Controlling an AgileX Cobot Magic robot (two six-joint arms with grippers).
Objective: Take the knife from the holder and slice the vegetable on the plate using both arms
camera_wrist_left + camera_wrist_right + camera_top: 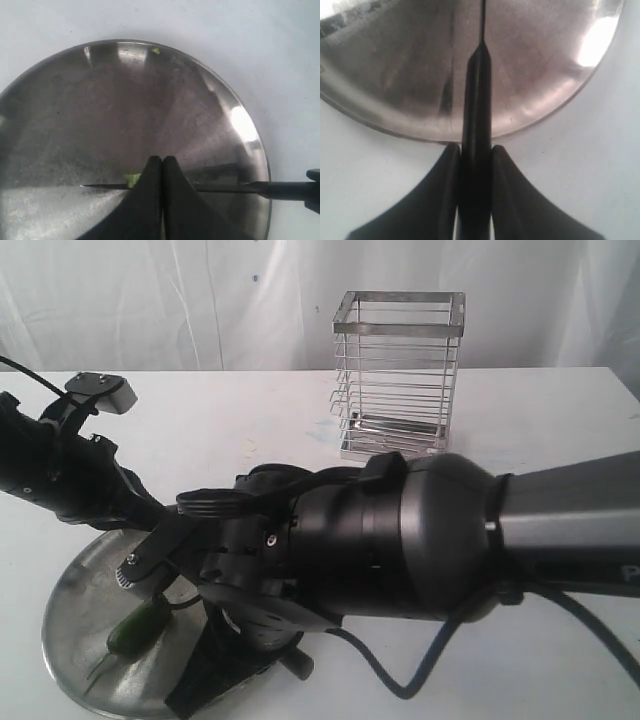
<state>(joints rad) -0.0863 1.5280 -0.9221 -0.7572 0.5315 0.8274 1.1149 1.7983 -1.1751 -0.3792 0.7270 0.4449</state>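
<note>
We see two arms built of black and dark grey shells. The right arm has a matte grey tube ending in a rounded black collar, with part of a pale letter at its far edge and a small silver screw on the wrist housing. A black cable loops beneath it. The left arm is glossy black and carries a small grey-white box. Each pincer's fingers are smooth, black and tapering.

green vegetable on steel plate
</note>
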